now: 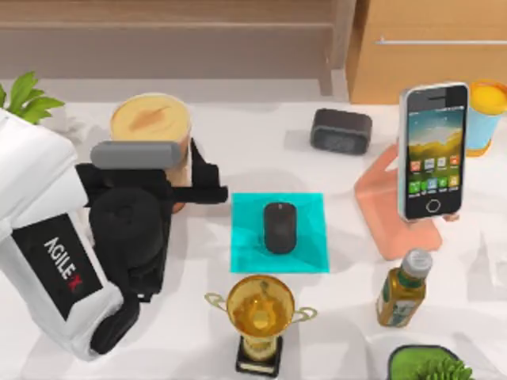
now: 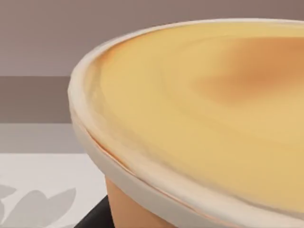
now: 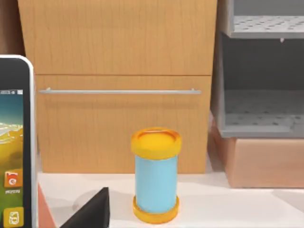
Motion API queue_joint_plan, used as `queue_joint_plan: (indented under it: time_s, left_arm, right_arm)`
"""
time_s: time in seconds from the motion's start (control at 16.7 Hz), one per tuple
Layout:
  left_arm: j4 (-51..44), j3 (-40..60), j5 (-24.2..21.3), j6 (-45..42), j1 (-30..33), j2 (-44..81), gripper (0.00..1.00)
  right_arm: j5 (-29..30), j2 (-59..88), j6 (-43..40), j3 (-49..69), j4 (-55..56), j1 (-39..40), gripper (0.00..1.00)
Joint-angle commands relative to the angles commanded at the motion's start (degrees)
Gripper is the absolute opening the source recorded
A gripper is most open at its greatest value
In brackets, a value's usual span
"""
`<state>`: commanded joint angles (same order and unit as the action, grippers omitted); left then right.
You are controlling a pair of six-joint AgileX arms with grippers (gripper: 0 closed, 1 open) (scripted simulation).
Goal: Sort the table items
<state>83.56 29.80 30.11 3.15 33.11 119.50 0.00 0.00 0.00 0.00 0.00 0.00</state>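
Note:
The tall tan-orange drink cup (image 1: pixel 150 123) stands at the left of the table, and its pale lid (image 2: pixel 199 118) is very close in the left wrist view. My left gripper (image 1: pixel 194 176) is shut on the cup's body below the lid. A small black mouse (image 1: pixel 280 227) lies on a teal mat (image 1: pixel 310 252) at the centre. The smartphone (image 1: pixel 432 150) stands upright on a salmon-pink stand (image 1: pixel 388 207) at the right, and its edge (image 3: pixel 14 142) is seen from the right wrist. A dark fingertip (image 3: pixel 92 211) of my right gripper is beside the phone.
A dark speaker-like box (image 1: pixel 341 131) sits at the back centre. A gold trophy (image 1: pixel 260 317) stands at the front centre, with a green bottle (image 1: pixel 404 289) at the front right. A blue and orange canister (image 1: pixel 485 115) stands by the wooden cabinet (image 3: pixel 123 85). Plants (image 1: pixel 28 96) occupy two corners.

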Motion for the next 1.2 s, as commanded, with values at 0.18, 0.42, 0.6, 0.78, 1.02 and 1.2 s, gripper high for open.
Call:
queue_joint_plan:
  time_s: [0.18, 0.42, 0.6, 0.78, 1.02, 1.2]
  left_arm:
    - [0.0, 0.0, 0.0, 0.0, 0.0, 0.0, 0.0]
    - [0.0, 0.0, 0.0, 0.0, 0.0, 0.0, 0.0]
    - [-0.8, -0.1, 0.0, -0.1, 0.1, -0.9, 0.0]
    - [-2.4, -0.2, 0.0, -0.1, 0.0, -2.6, 0.0]
    - [-2.8, -0.1, 0.1, -0.2, 0.1, -2.9, 0.0]
    - [-2.6, 1.5, -0.1, -0.2, 0.3, -4.1, 0.0]
  right_arm:
    - [0.0, 0.0, 0.0, 0.0, 0.0, 0.0, 1.0]
    - [0.0, 0.0, 0.0, 0.0, 0.0, 0.0, 1.0]
    - [0.0, 0.0, 0.0, 0.0, 0.0, 0.0, 1.0]
    - [0.0, 0.0, 0.0, 0.0, 0.0, 0.0, 1.0]
    - [0.0, 0.0, 0.0, 0.0, 0.0, 0.0, 1.0]
    - [0.0, 0.0, 0.0, 0.0, 0.0, 0.0, 1.0]
